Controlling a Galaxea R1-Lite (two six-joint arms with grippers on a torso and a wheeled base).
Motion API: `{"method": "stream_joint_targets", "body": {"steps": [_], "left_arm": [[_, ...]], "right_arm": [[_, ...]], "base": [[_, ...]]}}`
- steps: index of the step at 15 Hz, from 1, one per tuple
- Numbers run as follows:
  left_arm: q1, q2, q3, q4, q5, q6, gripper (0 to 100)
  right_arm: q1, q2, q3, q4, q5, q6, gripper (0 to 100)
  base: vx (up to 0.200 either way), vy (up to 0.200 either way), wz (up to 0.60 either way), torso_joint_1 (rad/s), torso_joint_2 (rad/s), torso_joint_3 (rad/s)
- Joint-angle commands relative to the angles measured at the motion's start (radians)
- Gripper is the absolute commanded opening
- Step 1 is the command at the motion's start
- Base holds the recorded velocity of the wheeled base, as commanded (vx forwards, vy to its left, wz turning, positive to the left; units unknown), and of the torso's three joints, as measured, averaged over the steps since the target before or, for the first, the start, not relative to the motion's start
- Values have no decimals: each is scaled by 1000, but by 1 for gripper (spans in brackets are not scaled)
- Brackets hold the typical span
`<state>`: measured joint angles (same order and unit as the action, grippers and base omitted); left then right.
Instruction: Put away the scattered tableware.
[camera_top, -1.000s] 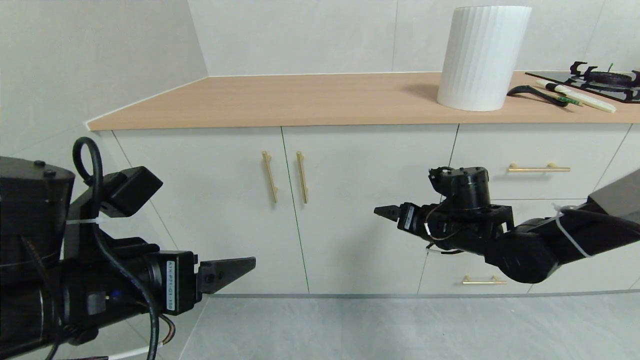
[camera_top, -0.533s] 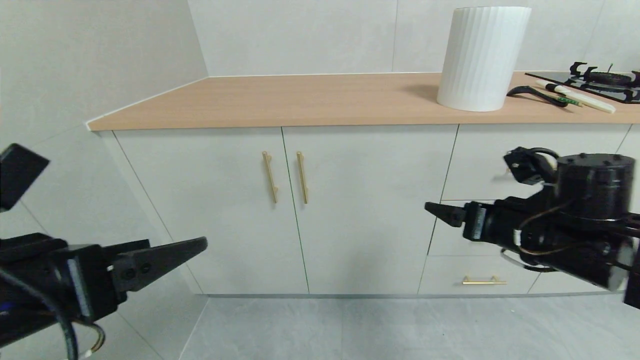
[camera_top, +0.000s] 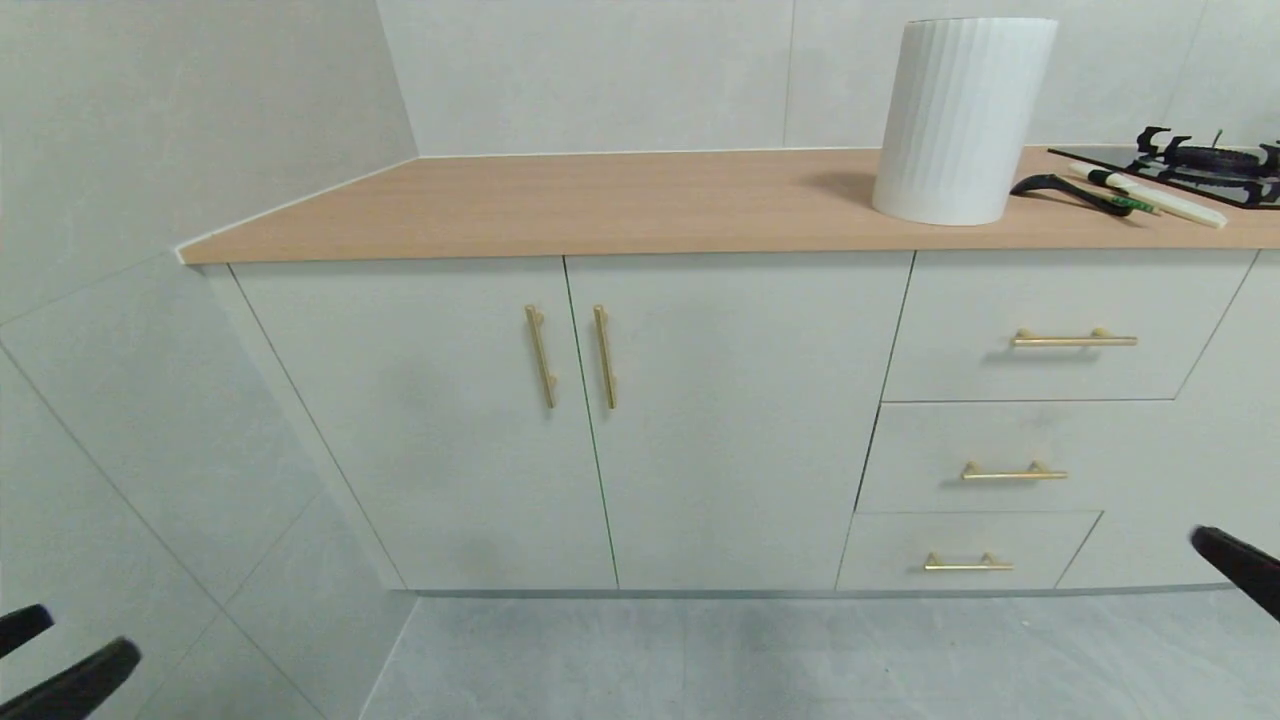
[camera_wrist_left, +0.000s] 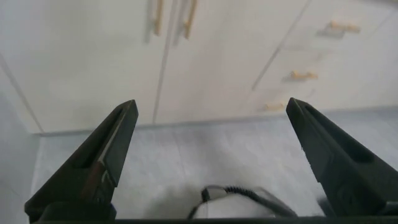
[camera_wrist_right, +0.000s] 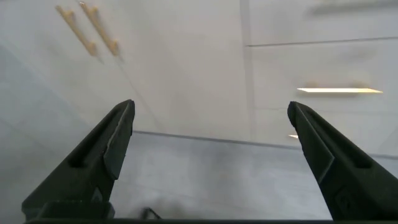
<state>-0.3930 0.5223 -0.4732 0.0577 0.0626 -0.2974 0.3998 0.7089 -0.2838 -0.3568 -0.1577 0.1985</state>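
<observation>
Nearest, at 7 o'clock in the head view: left claw (camera_wrist_left: 211, 109), released, spread wide over the floor (camera_wrist_left: 186, 155), nothing in it. At 4 o'clock: right claw (camera_wrist_right: 211, 109), likewise released and holding nothing. Drawn back and up within the last second. A second ago stretched out mid-view in front of the cabinet doors (camera_top: 480, 430) and drawers (camera_top: 1060, 300), now just dark tips at the lower corners. Beyond, doors and drawers all closed, as before. Farther, on the worktop (camera_top: 600, 200) at about 1 o'clock: tall white ribbed canister (camera_top: 960, 120), unmoved. Just past it at 2 o'clock, lying on the worktop and well apart from either claw: the scattered tableware (camera_top: 1120, 192) — a black curved utensil (camera_top: 1065, 187) and pale stick-like pieces (camera_top: 1165, 198) beside the hob (camera_top: 1215, 160). Judged from this: nothing collected yet, arms tucked rather than reaching — probably making room for a shift toward the 2 o'clock end before any pickup.
</observation>
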Motion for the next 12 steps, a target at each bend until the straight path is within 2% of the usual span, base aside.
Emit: {"method": "stream_joint_targets", "body": {"steps": [1,3,5,7,8,9,10,11,12], "left_arm": [[71,-223,51,42,2,23,100],[125,-303,67,73,2,57,100],[180,-406,96,94,2,121,100],[190,-423,102,97,2,130,100],[227,-424,133,94,57,144,100],[272,-426,150,91,69,161,100],[306,-426,159,91,71,181,100],[364,-455,163,94,66,198,100],[385,-501,179,99,48,216,100]], "right_arm": [[-131,-468,29,288,-13,-100,100],[-190,-542,28,335,-11,-152,100],[-253,-611,29,397,-28,-185,100],[-272,-611,29,397,-46,-183,100],[-297,-611,46,395,-111,-180,100],[-325,-618,58,395,-118,-183,100],[-411,-672,87,410,-88,-203,100],[-412,-681,115,409,-83,-212,100],[-412,-684,146,406,-88,-209,100]], "base": [[0,0,0,0,0,0],[0,0,0,0,0,0],[0,0,0,0,0,0],[0,0,0,0,0,0],[0,0,0,0,0,0],[0,0,0,0,0,0],[0,0,0,0,0,0],[0,0,0,0,0,0],[0,0,0,0,0,0]]}}
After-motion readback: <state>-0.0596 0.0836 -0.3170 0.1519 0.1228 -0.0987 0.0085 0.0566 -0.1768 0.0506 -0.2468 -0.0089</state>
